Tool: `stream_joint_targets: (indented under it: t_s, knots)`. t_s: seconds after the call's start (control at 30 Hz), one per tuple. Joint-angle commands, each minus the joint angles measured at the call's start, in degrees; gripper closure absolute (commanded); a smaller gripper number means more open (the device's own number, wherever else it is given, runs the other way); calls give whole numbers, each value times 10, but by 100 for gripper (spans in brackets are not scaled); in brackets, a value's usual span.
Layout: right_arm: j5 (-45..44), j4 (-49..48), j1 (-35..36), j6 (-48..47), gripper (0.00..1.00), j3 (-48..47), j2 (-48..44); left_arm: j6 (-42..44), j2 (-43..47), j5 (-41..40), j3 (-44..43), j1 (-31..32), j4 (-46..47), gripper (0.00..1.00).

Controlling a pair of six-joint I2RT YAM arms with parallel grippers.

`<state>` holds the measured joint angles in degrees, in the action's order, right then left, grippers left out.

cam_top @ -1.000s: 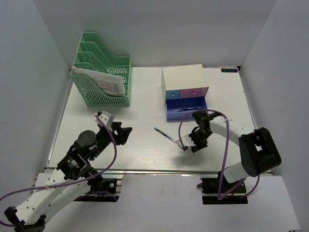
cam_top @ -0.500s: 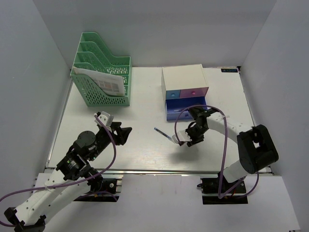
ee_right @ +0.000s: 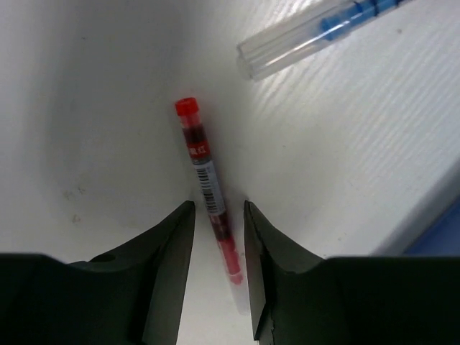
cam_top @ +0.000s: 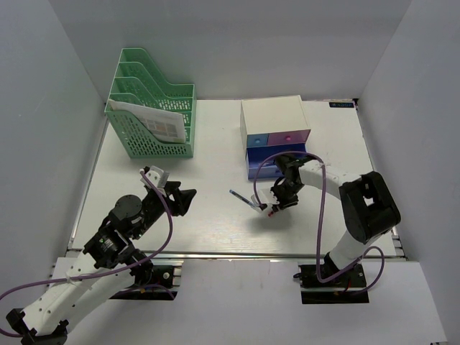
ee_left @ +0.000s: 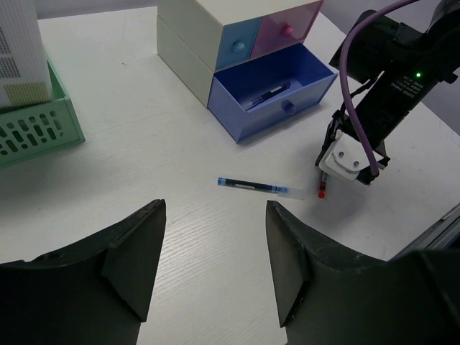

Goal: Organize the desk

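Across the desk [cam_top: 208,154], which fills the middle of the overhead view, the right gripper [ee_right: 215,210] has slid left. It now straddles a red pen [ee_right: 203,167], fingers slightly apart, not visibly pinching it. A blue pen [ee_left: 255,187] lies just beside. At lower left, the left gripper [ee_left: 214,223] hovers, fingers spread wide, holding nothing.

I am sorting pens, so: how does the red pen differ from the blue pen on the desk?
The red pen holds red ink; the blue pen holds blue. The red pen lies between the fingers of the right end effector; the blue pen lies free. Both lie flat on the desk.
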<state>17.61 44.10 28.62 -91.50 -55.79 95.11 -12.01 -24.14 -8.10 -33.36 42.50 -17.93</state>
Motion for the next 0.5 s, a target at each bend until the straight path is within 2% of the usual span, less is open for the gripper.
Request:
stream_joint_targets:
  t_s: [0.0, 0.07, 0.13, 0.23, 0.33, 0.47]
  knots:
    - [-17, -5, 3, 8, 61, -12, 9, 5, 5, 4, 1, -2, 4, 32]
    - [-28, -12, 3, 11, 64, -8, 20, 5, 4, 5, 1, -2, 6, 32]
    - [-33, -10, 3, 14, 81, -7, 31, 5, 4, 5, 1, -2, 4, 32]
    - [-39, 3, 3, 28, 100, -15, 57, 4, 6, 3, 1, -2, 4, 32]
    - [-24, 26, 4, 68, 100, -44, 73, 5, 6, 3, 1, -2, 4, 32]
    - [30, 41, 2, 136, 100, -106, 16, 5, 5, 4, 0, -2, 5, 32]
